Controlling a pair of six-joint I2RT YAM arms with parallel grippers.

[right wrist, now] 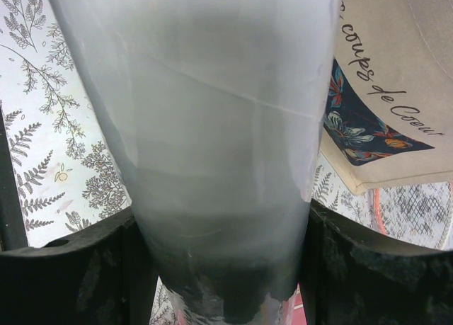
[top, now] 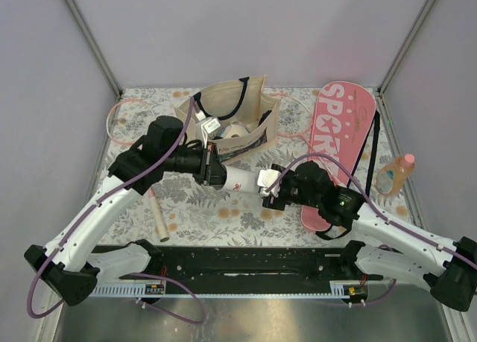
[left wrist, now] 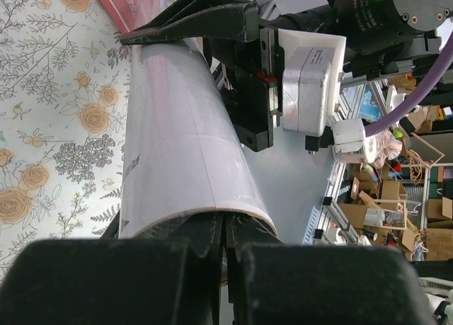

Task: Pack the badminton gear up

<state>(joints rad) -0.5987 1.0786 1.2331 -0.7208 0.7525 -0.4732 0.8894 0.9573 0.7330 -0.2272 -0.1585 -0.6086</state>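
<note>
A long white tube [top: 242, 179] hangs tilted above the floral tabletop, between my two grippers. My right gripper [top: 270, 189] holds its right end; in the right wrist view the tube [right wrist: 212, 127] fills the gap and touches both fingers [right wrist: 78, 268]. My left gripper [top: 216, 171] is shut. Its closed tips [left wrist: 226, 229] sit under the rim of the tube's open end [left wrist: 184, 141], and I see nothing pinched between them. The pink "SPORT" cover [top: 339, 144] lies at the right. One pink-framed racket [top: 158, 215] lies at the left, and another [right wrist: 410, 212] lies by the bag.
A beige tote bag [top: 231, 118] with black handles stands at the back centre, just behind the tube. A small clear bottle with a pink cap [top: 395, 174] lies at the right edge. Grey walls enclose the table on three sides.
</note>
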